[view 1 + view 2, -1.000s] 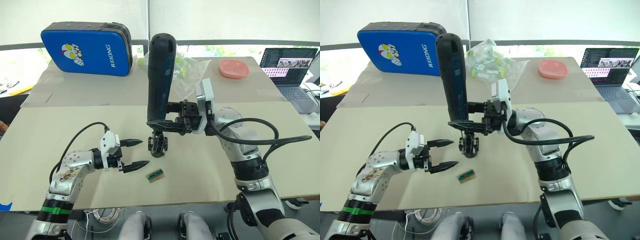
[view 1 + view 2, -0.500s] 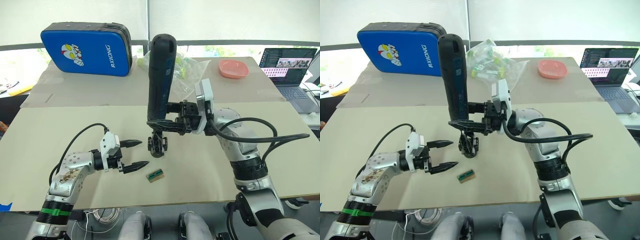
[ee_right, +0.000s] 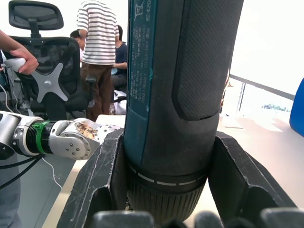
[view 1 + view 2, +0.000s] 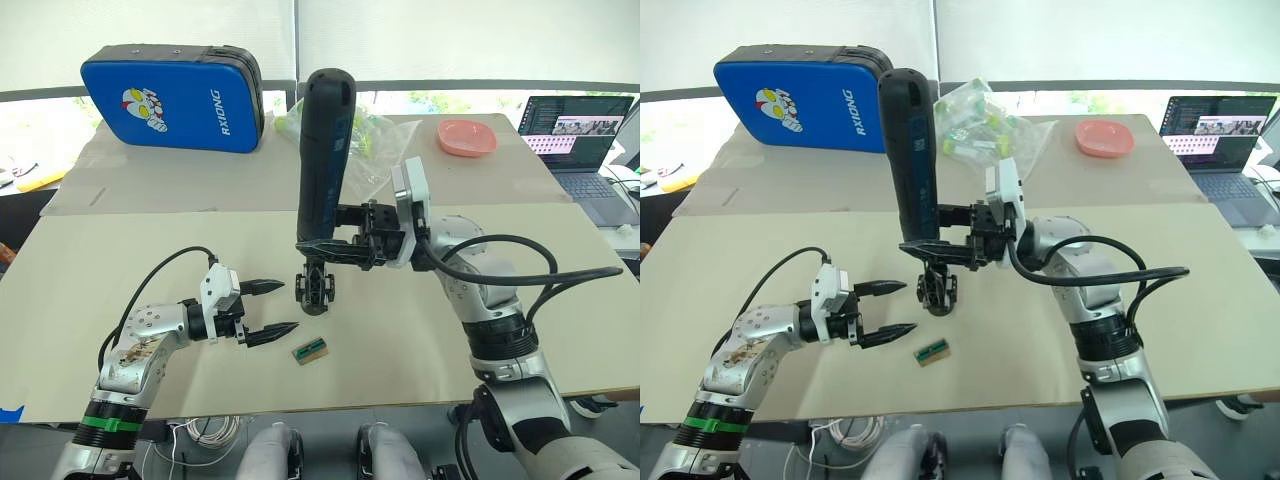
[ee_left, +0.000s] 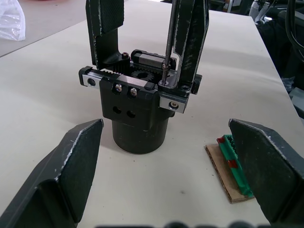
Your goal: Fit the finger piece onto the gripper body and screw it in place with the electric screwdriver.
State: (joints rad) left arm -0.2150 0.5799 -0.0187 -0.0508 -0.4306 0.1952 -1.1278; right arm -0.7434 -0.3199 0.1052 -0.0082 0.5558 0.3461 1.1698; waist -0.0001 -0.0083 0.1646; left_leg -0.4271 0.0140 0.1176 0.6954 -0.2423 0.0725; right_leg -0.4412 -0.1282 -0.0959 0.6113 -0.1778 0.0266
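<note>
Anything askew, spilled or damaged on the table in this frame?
Nothing stands out. The thick matte-black electric screwdriver stands upright in the right claw, its thin bit on the small black gripper body. The left claw is open beside it.

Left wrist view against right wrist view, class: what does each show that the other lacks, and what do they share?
Left wrist view alone: the metal bit resting on a screw atop the gripper body, a tan-and-green block beside it, and the open left gripper. Right wrist view alone: the right gripper shut on the electric screwdriver, with people and an office chair beyond. Shared: the beige table.
</note>
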